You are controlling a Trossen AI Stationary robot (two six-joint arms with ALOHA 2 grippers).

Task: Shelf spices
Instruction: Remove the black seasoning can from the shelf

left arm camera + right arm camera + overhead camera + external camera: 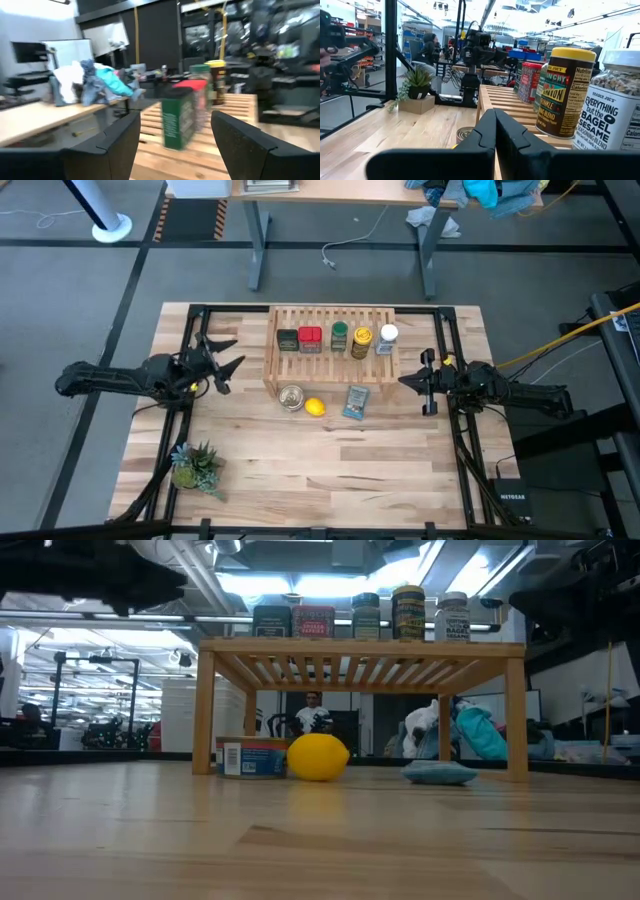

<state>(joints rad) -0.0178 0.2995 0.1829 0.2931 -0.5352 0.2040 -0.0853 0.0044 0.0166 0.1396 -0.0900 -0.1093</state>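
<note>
- L gripper (228, 352) hangs just off the shelf's L end, at about shelf-top height, jaws apart w/ nothing between them. In its wrist view the two dark fingers (117, 142) frame the dark green tin (177, 122), but it's further off, not touched.
- Small potted plant (193, 465) sits near the table's front L corner, well apart from everything else.
- Shelf (330, 320), light slatted wood, stands at the back-middle of the table (330, 470). All five spices are on top in one row.
- Row, L to R: dark green tin (288, 340), red tin (310, 339) touching it or nearly so, green-lidded jar (339, 336), yellow-lidded jar (361, 342), white-lidded jar (387, 338). All upright.
- Low view has the same row up on the slats: green tin, red tin (313, 622), green jar, yellow jar (408, 613), white jar (453, 617).
- In front of the shelf, on the tabletop: silver round tin (291, 397), lemon (314, 407) just beside it, blue packet (356, 402) a bit further R. From table height the tin & lemon show under the shelf's front edge.
- R gripper (408, 381) sits just off the shelf's R end, jaws pressed together, holding nothing. Its wrist view looks along the shelf, w/ white-lidded jar (615, 105) closest, yellow one next.
- A person stands in the room behind, seen btwn the shelf legs in the low view.
</note>
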